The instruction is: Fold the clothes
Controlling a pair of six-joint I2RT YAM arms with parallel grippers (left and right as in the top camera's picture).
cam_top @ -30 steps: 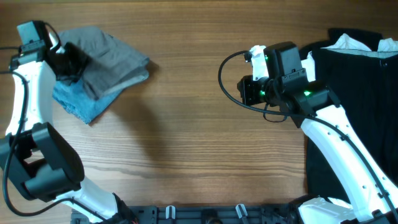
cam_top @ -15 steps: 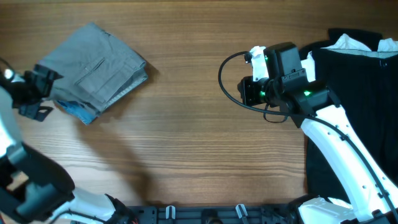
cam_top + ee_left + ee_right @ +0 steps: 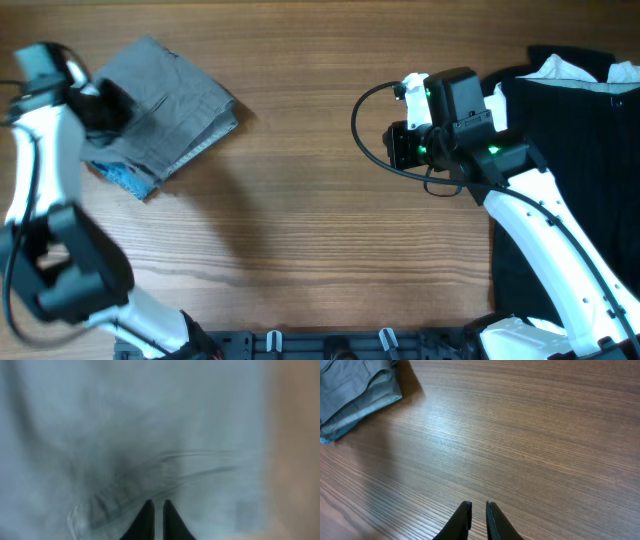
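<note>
A folded grey garment (image 3: 165, 100) lies at the table's back left on top of a blue cloth (image 3: 125, 177). My left gripper (image 3: 100, 105) hovers over the grey garment's left edge. In the blurred left wrist view, grey fabric (image 3: 150, 425) fills the frame and the fingers (image 3: 157, 506) are nearly together with nothing between them. My right gripper (image 3: 398, 146) is slightly open and empty above bare wood mid-table. Its wrist view shows the fingertips (image 3: 478, 506) and the grey garment (image 3: 355, 385) far off at the top left.
A pile of black clothes (image 3: 570, 170) covers the right side of the table, with a white garment (image 3: 560, 68) at its back edge. The wooden tabletop (image 3: 300, 220) stretches between the two arms.
My left arm swung out to the left edge and came back over the grey garment. The garment now lies flatter and more squarely folded. The right arm has not moved.
</note>
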